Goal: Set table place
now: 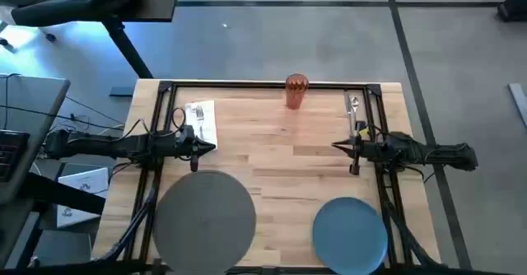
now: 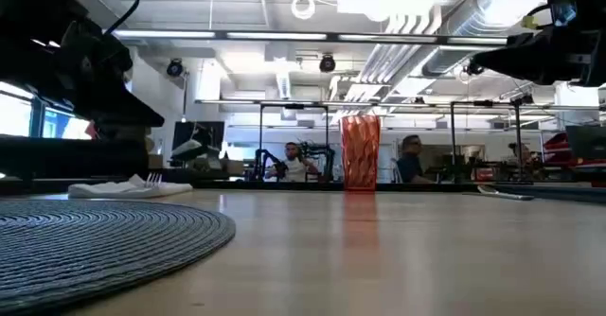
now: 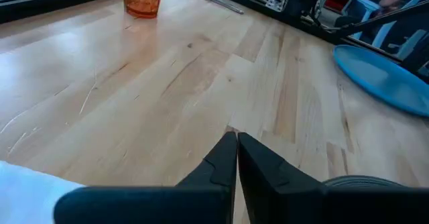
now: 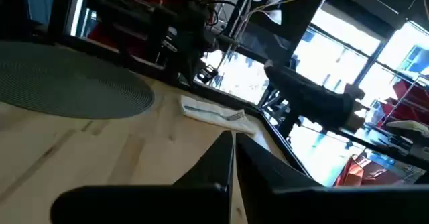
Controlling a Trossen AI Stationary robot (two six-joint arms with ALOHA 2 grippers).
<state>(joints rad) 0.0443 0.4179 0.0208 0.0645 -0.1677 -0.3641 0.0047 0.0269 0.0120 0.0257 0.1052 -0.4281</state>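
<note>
Left gripper (image 1: 212, 147): hangs above the table (image 1: 280, 156) near the left edge, pointing toward the middle. Jaws closed, fingers (image 3: 224, 158) pressed together tip to tip in the left wrist view, nothing between them, not touching any item. It sits between the napkin and the placemat.

Right gripper (image 1: 338, 146): hangs above the table near the right edge, pointing toward the middle, facing the left gripper. Jaws closed, fingers (image 4: 224, 153) meeting along their length in the right wrist view, empty, touching nothing.

Item positions:
- Grey round placemat (image 1: 204, 213): flat on the near-left part of the table, reaching the near edge. Woven ribbed surface in the low view. Nothing on it.
- Blue round plate (image 1: 350, 230): near-right part of the table, at the near edge, well apart from the placemat.
- White paper napkin (image 1: 202, 123): far-left corner area, just beside the left rail, with a fork (image 1: 198, 113) lying on it.
- Translucent orange tumbler (image 1: 296, 90): upright at the middle of the far edge, standing alone.
- Silver cutlery (image 1: 353, 114): lying near the far-right corner along the right rail. Which pieces these are cannot be told.

Background, low view: people seated at desks beyond the far edge.
</note>
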